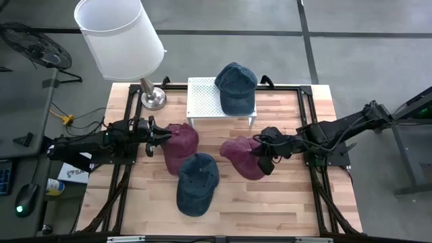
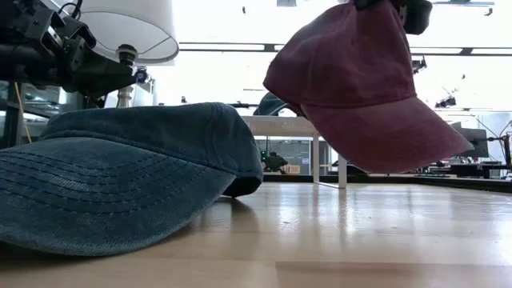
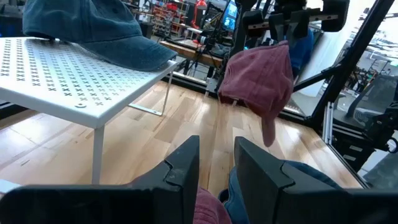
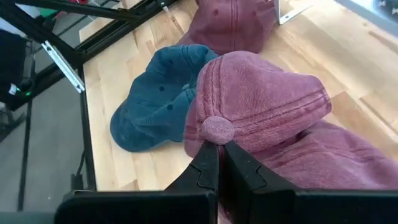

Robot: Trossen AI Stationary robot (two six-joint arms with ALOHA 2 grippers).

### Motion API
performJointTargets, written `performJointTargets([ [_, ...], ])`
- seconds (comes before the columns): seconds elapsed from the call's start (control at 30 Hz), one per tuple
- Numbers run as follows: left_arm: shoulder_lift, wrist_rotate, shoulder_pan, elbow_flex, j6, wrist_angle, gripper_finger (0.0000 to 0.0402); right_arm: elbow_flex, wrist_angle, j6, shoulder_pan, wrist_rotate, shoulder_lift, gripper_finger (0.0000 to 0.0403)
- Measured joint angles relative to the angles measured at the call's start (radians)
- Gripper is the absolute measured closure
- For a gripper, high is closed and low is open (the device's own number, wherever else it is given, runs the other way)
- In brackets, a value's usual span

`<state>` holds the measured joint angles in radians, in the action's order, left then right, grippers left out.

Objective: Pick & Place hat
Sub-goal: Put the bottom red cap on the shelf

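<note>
Maroon hat [image 2: 360,88] is pinched in the right end effector [image 4: 217,158] and held clear above the table [image 1: 283,196]; one denim hat [image 1: 235,86] is already placed on the white rack [image 1: 202,101], others remain.

Almost no lettering, brand, number or sign can be read anywhere in these views. A white label with blue print [image 1: 74,173] lies beside the bench's [image 1: 283,202] left edge in the overhead view, but only the letters 'SA' can be made out.
</note>
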<state>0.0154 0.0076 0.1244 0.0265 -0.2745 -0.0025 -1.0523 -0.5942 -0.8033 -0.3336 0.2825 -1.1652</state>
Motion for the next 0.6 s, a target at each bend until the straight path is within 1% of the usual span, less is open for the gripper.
performJointTargets([
  [0.3, 0.0, -0.043, 0.0, 0.0, -0.001, 0.004, 0.0301, 0.0, 0.003, -0.053, 0.0, -0.001, 0.0, 0.0402],
  [0.47, 0.0, -0.058, 0.0, 0.0, -0.121, 0.007, 0.0301, 0.0, 0.027, -0.053, 0.0, 0.002, 0.0, 0.0402],
  [0.6, 0.0, -0.067, 0.0, 0.0, -0.181, 0.012, 0.0301, 0.0, 0.04, -0.054, 0.0, 0.053, 0.0, 0.0402],
])
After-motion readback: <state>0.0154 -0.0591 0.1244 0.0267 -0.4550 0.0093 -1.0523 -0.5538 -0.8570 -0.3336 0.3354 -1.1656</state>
